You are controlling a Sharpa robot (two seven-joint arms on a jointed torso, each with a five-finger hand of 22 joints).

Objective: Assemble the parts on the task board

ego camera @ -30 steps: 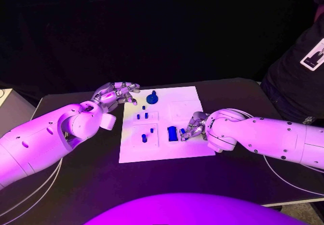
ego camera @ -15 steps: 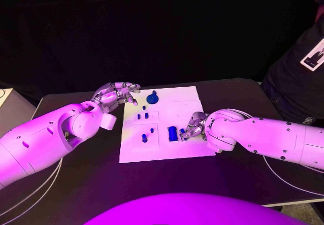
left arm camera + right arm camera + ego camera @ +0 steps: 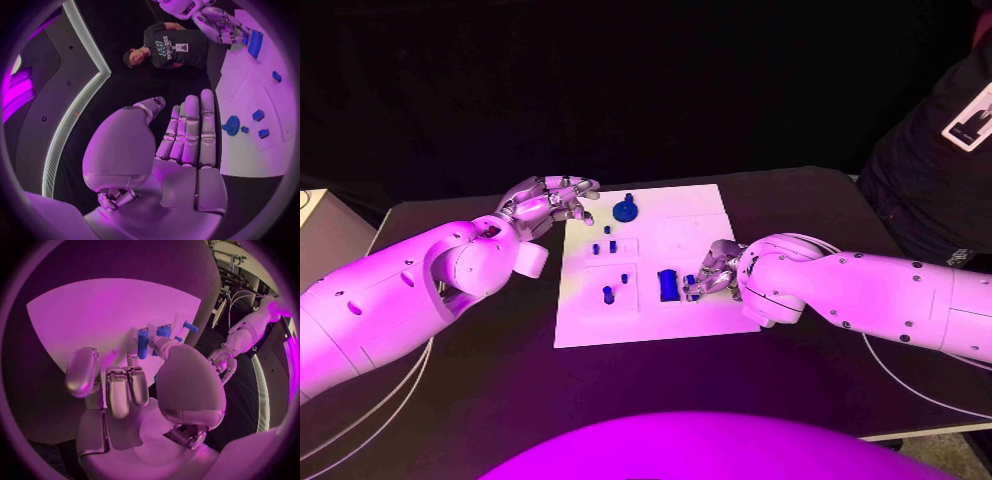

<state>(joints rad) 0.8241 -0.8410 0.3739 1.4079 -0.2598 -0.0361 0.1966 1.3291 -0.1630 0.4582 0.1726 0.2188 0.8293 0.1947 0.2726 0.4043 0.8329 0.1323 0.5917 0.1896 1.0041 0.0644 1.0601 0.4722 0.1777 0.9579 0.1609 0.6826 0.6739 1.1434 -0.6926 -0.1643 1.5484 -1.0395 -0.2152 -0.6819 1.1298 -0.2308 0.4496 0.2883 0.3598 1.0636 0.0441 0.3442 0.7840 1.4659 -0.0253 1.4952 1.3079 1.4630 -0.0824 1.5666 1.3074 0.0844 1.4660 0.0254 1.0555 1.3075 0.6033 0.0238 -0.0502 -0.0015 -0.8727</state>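
Right hand (image 3: 715, 270) is down on the task board (image 3: 689, 215), fingertips bunched at a small blue part (image 3: 689, 283) just beside the bigger blue block (image 3: 668, 285) near the board's middle; honestly can't tell whether it's actually pinching that little piece or just touching it, since the wrist view shows the thumb right up against the blue pieces (image 3: 145, 342) but the contact spot is hidden. Left hand (image 3: 548, 200) hovers at the board's far left corner, off the edge over the black table (image 3: 776, 200), and it's holding nothing; in its wrist view the fingers (image 3: 190, 130) lie straight and side by side with the thumb set a bit apart. Round blue knob part (image 3: 626, 211) sits on the board near that hand, not touching it. Few small blue pegs (image 3: 604, 246) stand in the left half of the board, plus another one (image 3: 607, 294) closer to the near edge.
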